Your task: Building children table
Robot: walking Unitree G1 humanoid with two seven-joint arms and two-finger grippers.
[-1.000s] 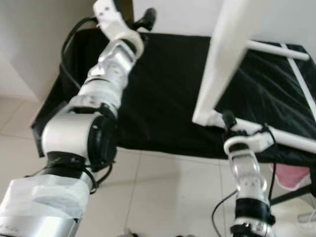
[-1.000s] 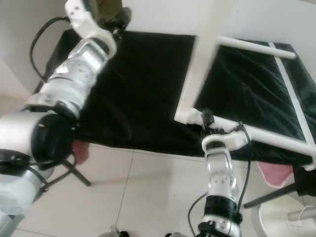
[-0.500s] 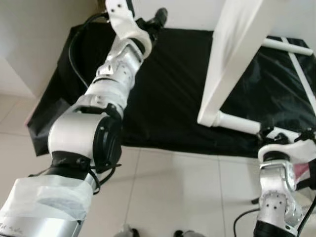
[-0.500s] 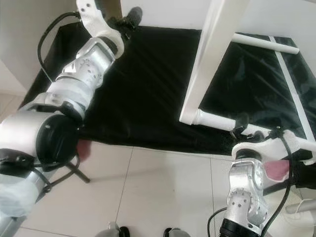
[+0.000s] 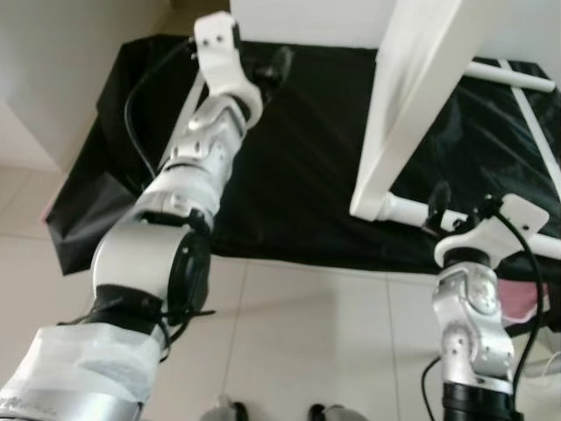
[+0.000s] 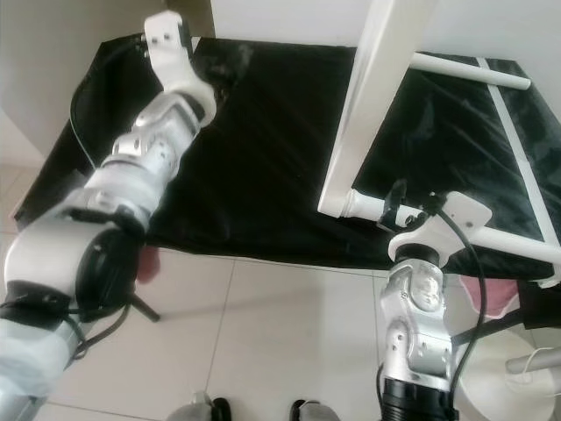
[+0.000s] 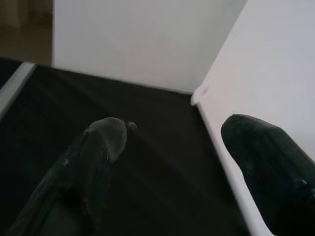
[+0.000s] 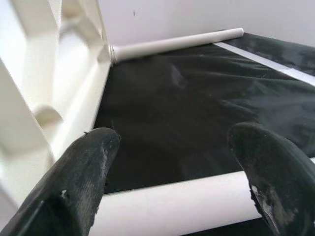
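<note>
- A white tabletop [image 6: 372,96] stands on edge on a black cloth [image 6: 263,167] spread over the table, with white legs [image 6: 469,72] sticking out sideways to the right.
- The right gripper [image 8: 172,162] hovers at the near leg [image 8: 182,206], just by the tabletop's lower corner; its jaws are wide apart, holding nothing.
- The left gripper [image 7: 172,147] hangs over the cloth's far left side, jaws spread and empty.

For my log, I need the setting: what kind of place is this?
Probably a room in a home, used for furniture assembly: a pale tiled floor, a plain white wall, and a white table top standing on edge on a black sheet.
</note>
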